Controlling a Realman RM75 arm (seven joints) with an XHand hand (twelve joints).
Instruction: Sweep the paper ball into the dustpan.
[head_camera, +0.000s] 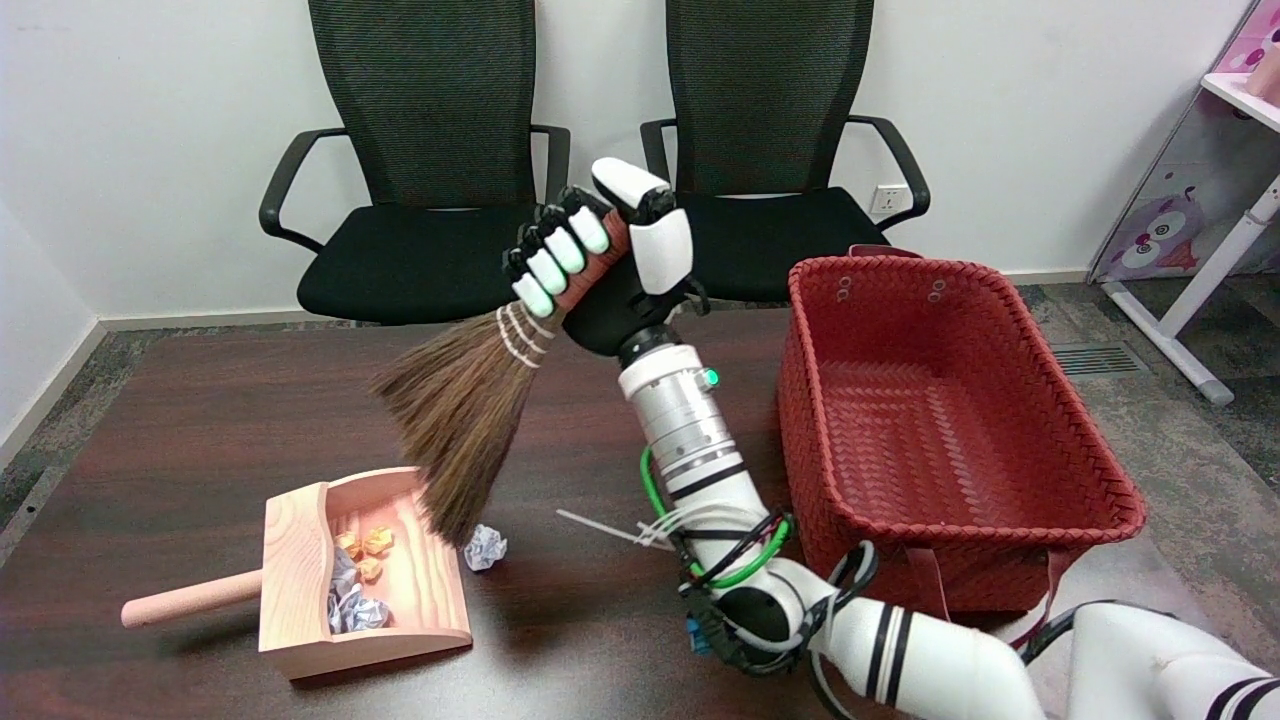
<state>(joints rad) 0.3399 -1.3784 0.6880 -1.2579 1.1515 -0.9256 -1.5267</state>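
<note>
Crumpled paper ball (485, 547) lies below the robot hand (600, 265), which grips the broom (462, 420).

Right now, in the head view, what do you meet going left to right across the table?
Dustpan handle → wooden dustpan with paper balls inside → loose paper ball beside the broom bristles → right arm → red woven basket.

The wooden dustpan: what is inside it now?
Inside the dustpan lie small orange paper balls and bluish-white crumpled ones. The broom bristles cover its far corner, so nothing there is visible.
</note>
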